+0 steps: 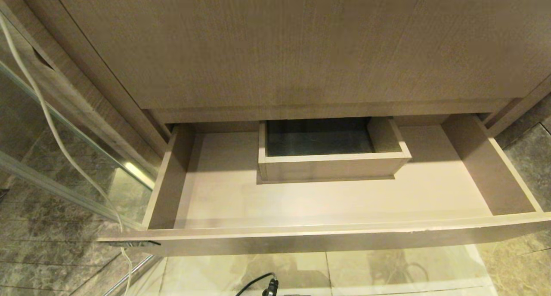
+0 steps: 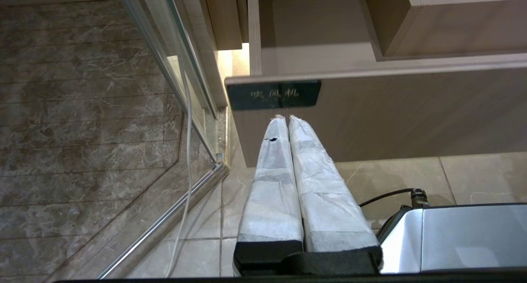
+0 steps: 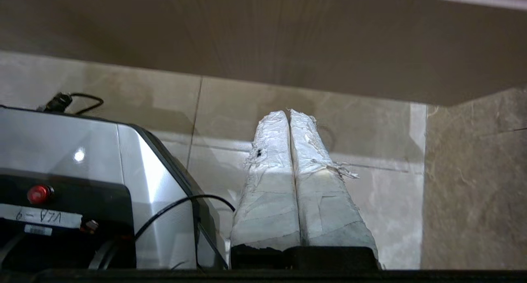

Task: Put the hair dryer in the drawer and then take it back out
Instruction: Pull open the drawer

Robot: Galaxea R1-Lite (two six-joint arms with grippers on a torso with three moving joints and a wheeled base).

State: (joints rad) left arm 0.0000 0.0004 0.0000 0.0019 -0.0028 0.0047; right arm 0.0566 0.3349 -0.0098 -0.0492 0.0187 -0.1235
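Drawer [image 1: 327, 240] pulled out from cabinet, below taller panel [image 1: 275, 46]. Boxed cut-out [image 1: 331, 164] inside drawer at rear centre, against back. Label [image 2: 273, 94] on drawer front at robot's left end. Glass partition [image 1: 73, 167] left of drawer; cord [image 1: 47, 119] hangs before it, down to floor [image 1: 387, 270]. Cable plug [image 1: 270, 286] on robot's base before drawer front. Left gripper [image 2: 285, 117] low before drawer front, just under label; right gripper [image 3: 289, 112] low over floor, below drawer front.

The drawer [image 1: 327, 240] front's right end is cut off.
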